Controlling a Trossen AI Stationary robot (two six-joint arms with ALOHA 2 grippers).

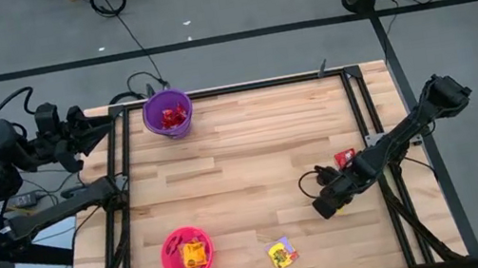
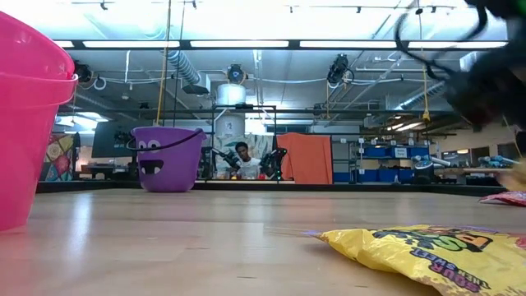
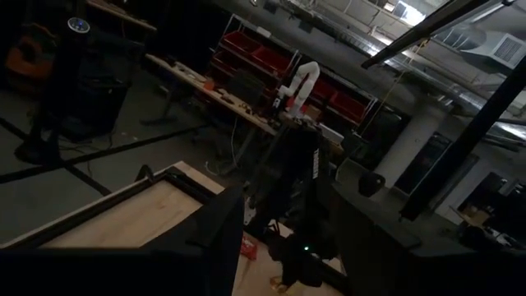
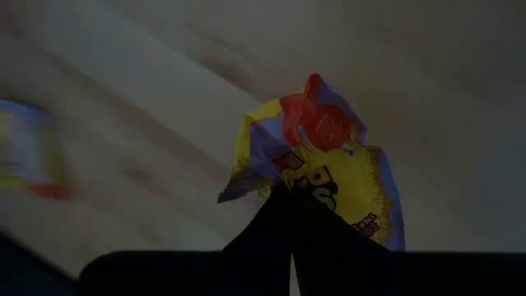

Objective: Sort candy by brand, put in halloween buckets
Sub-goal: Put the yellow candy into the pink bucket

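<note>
Pinching a yellow packet (image 4: 329, 160) in the closed right gripper (image 1: 325, 205)

Pink bucket (image 1: 171, 265), already holding yellow candy, lies well off toward the left arm's side; left gripper (image 1: 84, 128) waits, fingers apart, near the purple bucket (image 1: 154, 125).

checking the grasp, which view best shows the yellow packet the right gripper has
The right wrist view: the yellow packet is in the middle of the picture, crumpled and pinched in the shut right gripper above the table. The high view shows only a bit of the packet, the gripper hiding the rest. The low view and the left wrist view do not clearly show it.
</note>
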